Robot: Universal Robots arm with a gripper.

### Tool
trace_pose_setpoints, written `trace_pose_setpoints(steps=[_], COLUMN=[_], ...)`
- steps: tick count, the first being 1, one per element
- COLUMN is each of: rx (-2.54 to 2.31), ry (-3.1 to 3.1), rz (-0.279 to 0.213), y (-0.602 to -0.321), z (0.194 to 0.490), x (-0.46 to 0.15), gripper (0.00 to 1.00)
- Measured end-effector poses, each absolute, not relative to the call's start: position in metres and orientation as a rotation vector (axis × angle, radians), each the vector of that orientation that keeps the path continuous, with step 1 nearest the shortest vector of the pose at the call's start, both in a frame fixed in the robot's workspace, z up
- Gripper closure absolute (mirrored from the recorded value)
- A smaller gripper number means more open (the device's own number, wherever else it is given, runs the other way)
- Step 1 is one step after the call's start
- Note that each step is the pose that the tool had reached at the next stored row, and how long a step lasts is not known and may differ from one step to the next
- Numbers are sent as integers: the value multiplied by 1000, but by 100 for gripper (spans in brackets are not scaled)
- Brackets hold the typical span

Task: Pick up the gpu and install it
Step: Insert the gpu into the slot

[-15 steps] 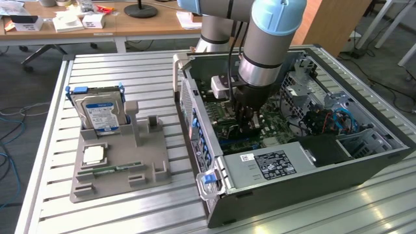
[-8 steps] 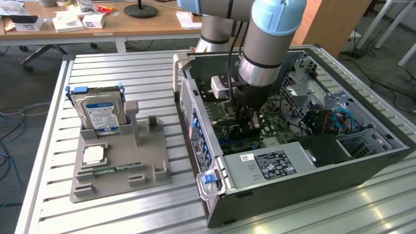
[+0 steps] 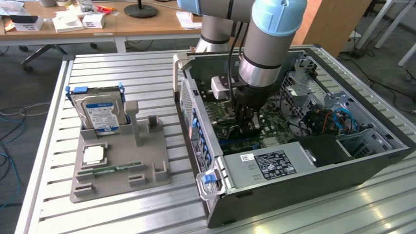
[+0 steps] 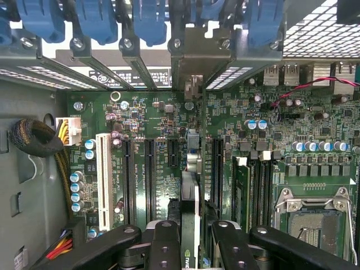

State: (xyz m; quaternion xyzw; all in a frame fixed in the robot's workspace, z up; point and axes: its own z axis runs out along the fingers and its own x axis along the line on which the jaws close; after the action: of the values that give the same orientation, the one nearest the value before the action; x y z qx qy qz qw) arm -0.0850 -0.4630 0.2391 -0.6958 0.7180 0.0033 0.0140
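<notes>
My gripper point(image 3: 248, 129) reaches down into the open computer case point(image 3: 364, 165), just over the motherboard point(image 3: 224, 114). In the wrist view the black fingers point(image 4: 169, 247) are shut on the gpu point(image 4: 190, 188). It shows edge-on as a thin card standing upright between them. The card runs along the motherboard point(image 4: 157, 118) between two black expansion slots point(image 4: 149, 180). Its silver bracket end point(image 4: 194, 87) points at the rear slot openings. I cannot tell whether the card's lower edge sits in a slot or hovers above it.
Blue latches point(image 4: 95, 22) line the case's rear slot covers. A white slot point(image 4: 103, 180), memory slots point(image 4: 242, 191) and the CPU socket point(image 4: 315, 214) flank the card. Beside the case, a grey tray point(image 3: 117, 187) holds a hard drive point(image 3: 97, 114), a chip point(image 3: 94, 155) and a memory stick point(image 3: 110, 169).
</notes>
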Motion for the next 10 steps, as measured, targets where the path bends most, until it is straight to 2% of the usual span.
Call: trace_pose_setpoints(steps=[10], rx=[-2167], ry=[2236], rz=[10], y=[-463], z=[238], x=[-85], gripper=[74])
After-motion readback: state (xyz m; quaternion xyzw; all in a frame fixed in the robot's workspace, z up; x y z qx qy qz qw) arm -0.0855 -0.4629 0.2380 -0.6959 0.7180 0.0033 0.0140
